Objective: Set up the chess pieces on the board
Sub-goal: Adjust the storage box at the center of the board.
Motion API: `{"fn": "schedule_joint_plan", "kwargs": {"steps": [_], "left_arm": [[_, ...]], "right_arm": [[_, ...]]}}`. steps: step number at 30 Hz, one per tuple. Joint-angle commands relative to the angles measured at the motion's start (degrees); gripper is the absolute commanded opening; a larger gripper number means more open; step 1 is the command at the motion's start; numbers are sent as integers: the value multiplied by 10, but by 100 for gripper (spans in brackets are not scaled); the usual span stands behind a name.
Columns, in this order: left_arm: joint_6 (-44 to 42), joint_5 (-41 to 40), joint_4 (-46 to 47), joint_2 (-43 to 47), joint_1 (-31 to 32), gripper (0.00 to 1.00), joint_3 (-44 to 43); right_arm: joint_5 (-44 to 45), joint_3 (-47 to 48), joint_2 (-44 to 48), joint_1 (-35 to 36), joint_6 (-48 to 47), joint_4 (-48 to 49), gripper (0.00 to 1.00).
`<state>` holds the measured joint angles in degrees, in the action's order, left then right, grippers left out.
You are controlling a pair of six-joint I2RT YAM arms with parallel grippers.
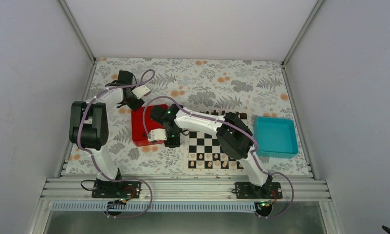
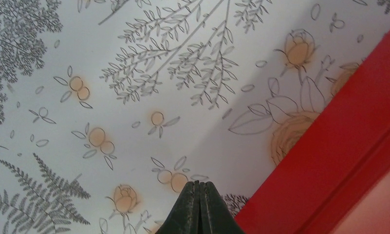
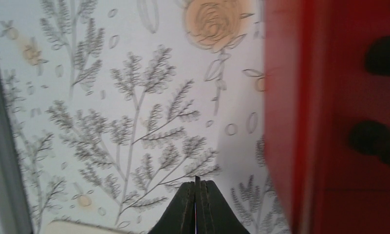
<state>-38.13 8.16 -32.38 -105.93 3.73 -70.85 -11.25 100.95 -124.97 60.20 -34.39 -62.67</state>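
The board lies at the table's centre right, and my right arm hides part of it. Pale pieces line its near row. Dark chess pieces show blurred inside the red tray at the right of the right wrist view. My right gripper is shut and empty, low over the flowered cloth just off that tray's wall; from above it sits at the tray's near right corner. My left gripper is also shut and empty. It hangs over the cloth beside the tray's far left corner.
The red tray sits left of the board. A teal tray stands right of the board. The flowered cloth covers the table, with white walls on three sides. A metal rail runs along the near edge.
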Motion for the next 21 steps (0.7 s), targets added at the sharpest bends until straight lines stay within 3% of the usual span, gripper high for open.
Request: {"fn": "schedule_joint_plan", "kwargs": {"steps": [1,21], "left_arm": [[-7,10,-17,35,1,2,25],[-22,-8,-33,122,1,2,119]], "right_arm": [[40,7,0,-9,12,51,4],[105,27,17,-78,14,79,4]]}}
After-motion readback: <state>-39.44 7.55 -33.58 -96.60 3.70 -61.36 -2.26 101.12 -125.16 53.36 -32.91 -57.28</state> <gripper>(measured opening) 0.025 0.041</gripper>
